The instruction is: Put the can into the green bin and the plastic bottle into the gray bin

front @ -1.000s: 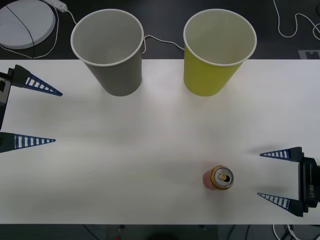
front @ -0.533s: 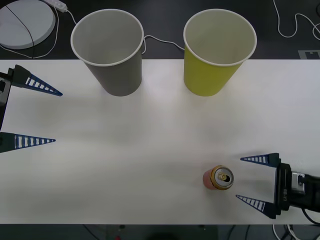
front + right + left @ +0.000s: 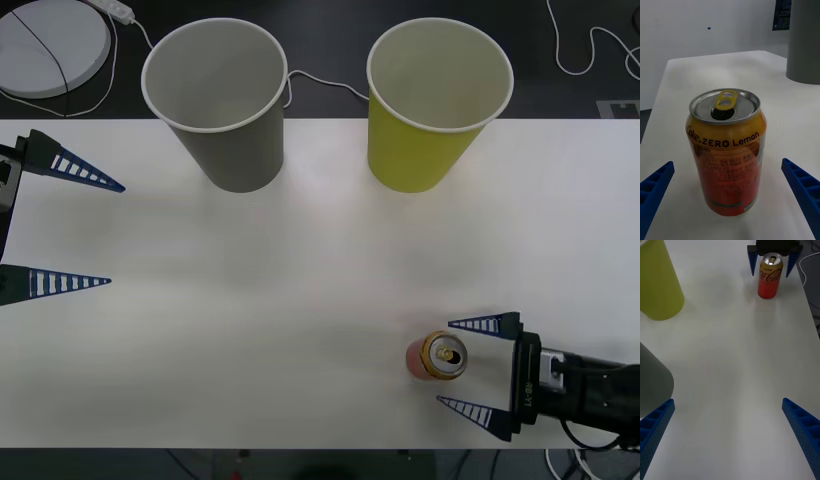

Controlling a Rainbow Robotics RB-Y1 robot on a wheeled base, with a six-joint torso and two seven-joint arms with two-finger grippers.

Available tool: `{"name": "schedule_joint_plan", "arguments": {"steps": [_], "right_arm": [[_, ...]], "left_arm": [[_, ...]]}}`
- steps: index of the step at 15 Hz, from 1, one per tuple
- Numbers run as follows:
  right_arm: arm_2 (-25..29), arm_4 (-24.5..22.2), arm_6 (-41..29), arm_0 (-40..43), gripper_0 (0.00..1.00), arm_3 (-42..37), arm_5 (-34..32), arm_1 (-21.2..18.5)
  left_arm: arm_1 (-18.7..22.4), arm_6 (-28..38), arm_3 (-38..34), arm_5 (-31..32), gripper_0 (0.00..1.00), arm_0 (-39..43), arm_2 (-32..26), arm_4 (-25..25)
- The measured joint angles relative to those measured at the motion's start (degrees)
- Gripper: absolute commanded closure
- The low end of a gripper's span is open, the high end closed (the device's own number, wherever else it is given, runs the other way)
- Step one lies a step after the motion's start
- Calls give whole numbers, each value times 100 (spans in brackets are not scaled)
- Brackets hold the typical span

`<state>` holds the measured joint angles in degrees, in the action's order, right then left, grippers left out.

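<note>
two blue ribbed fingers of the right gripper [image 3: 478,365] stand spread wide, their tips just reaching either side of the small red-orange metal drink can [image 3: 436,356] with its gold-silver top, not yet touching it. the can stands upright on the white table [image 3: 300,300], well on the near side of the large yellow-green tapered bin [image 3: 436,100] and a little to the robot's right of that bin's middle. to do this grasp well, i judge the fingers should slide further along until the can's body sits centred between them, then close evenly on its mid-height so it neither tips nor skids. nothing lies between the can and the yellow-green bin; the tall white rim is the thing to clear, so a good lift will be needed. the large gray tapered bin [image 3: 218,100] stands beside the yellow-green one, to its left, apart from it. the left gripper [image 3: 65,225] waits at the table's left edge, far from the can, fingers wide apart.
</note>
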<state>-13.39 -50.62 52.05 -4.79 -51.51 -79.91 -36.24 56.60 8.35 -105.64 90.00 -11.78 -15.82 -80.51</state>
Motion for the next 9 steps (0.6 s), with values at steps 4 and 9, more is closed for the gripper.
{"name": "schedule_joint_plan", "arguments": {"steps": [4,9], "right_arm": [[-106,-5,89,-74,0,1,242,238],[-176,-6,154,-147,0,1,397,407]], "left_arm": [[0,0,0,0,0,0,0,0],[0,0,0,0,0,0,0,0]]}}
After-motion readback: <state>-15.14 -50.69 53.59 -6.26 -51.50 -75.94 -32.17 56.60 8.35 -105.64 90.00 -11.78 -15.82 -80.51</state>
